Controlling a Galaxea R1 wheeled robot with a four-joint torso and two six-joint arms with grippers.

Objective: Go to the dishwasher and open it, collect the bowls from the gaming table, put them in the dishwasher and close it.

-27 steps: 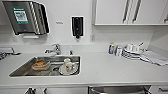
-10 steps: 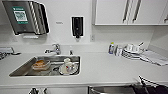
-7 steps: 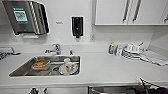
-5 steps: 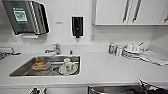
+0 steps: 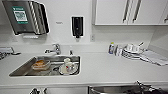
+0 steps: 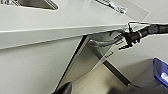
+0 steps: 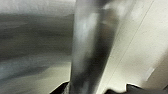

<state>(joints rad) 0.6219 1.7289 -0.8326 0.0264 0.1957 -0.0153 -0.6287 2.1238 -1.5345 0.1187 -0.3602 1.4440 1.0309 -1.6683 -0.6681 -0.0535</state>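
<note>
Our right gripper (image 6: 126, 40) sits at the dishwasher's (image 6: 82, 62) steel bar handle (image 7: 90, 47), just under the lip of the white surface (image 5: 110, 70); we cannot tell whether it is clamped. The brushed-steel door looks tilted ajar, so we judge the opening step is in hand, and pulling down and outward is needed. Beyond, a steel sink (image 5: 25, 68) holds dishes.

Long white smooth desk (image 5: 105, 70) along the wall, with a rectangular stainless-steel sink (image 5: 22, 68) sunk into it. Directly on top, toward the right: a small bottle with a green cap (image 5: 111, 48), a stack of white dishes (image 5: 132, 51), and flat pale sheets (image 5: 155, 57) near the corner.
</note>
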